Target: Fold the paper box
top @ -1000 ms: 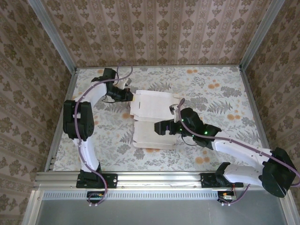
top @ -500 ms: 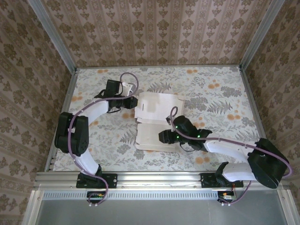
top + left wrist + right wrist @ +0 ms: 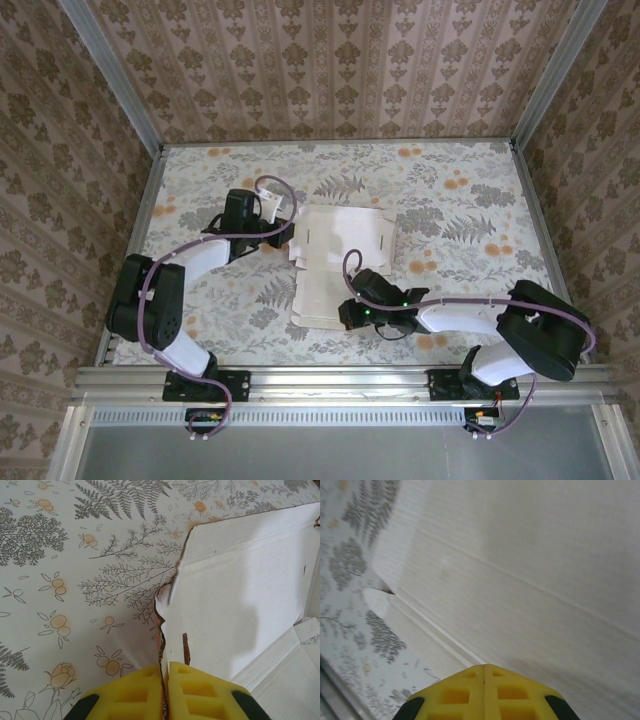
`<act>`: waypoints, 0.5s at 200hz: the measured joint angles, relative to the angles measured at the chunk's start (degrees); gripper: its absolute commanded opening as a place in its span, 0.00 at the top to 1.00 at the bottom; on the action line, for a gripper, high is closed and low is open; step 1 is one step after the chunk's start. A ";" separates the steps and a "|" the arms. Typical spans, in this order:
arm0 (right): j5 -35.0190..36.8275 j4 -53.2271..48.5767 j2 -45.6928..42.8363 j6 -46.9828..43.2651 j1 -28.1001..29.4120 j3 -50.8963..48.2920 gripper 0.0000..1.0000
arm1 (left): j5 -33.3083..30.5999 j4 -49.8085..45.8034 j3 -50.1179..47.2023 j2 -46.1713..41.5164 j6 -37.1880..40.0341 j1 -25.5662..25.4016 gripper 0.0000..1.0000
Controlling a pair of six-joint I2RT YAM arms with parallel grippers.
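**Box lies open and mostly flat; folding barely begun**

Nearest the arm bases, low and just right of centre in the top view, the right gripper [image 3: 346,312] sits at the near edge of the paper box [image 3: 335,265]. In its wrist view, the yellow pads [image 3: 455,690] at the bottom of the frame are pressed together with no gap. Whether a sliver of card is caught between them I cannot tell. Beyond the pads, the box's pale inner face spreads across the upper right, creased but lying low on the floral table [image 3: 350,630].

The box rests at the middle of the table, inner face up and panels spread out. The top view shows no walls standing.

Farther back, left of centre, the left gripper [image 3: 288,232] meets the box's left edge. Its wrist view shows the pads closed on a thin side flap [image 3: 175,625], which is pinched and lifted on edge, with a hint of pink showing behind it.

I judge this an early stage. One flap is being raised; the remaining walls, the tucks and the closing are all left to do.
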 measured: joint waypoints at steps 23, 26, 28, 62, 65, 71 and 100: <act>1.79 -0.09 1.64 1.36 0.70 0.00 1.00 | -0.59 1.29 -1.99 -1.16 -0.04 -0.33 0.89; 1.95 -0.07 1.77 1.55 0.79 0.00 1.00 | -0.68 1.49 -2.32 -1.36 -0.04 -0.35 0.89; 2.08 -0.07 1.81 1.66 0.83 0.00 1.00 | -0.68 1.51 -2.43 -1.46 -0.04 -0.39 0.89; 3.63 0.33 2.71 3.28 1.36 0.00 1.00 | -1.09 2.51 -4.70 -3.45 -0.76 -1.16 0.89; 3.69 0.39 2.78 3.34 1.38 0.00 1.00 | -1.11 2.64 -4.85 -3.56 -0.92 -1.33 0.89; 3.85 0.61 2.91 3.50 1.46 0.00 1.00 | -1.16 2.99 -5.14 -3.80 -1.11 -1.55 0.89; 4.81 1.73 3.45 4.17 2.10 0.07 1.00 | -1.29 4.74 -7.48 -5.44 -2.21 -2.71 0.89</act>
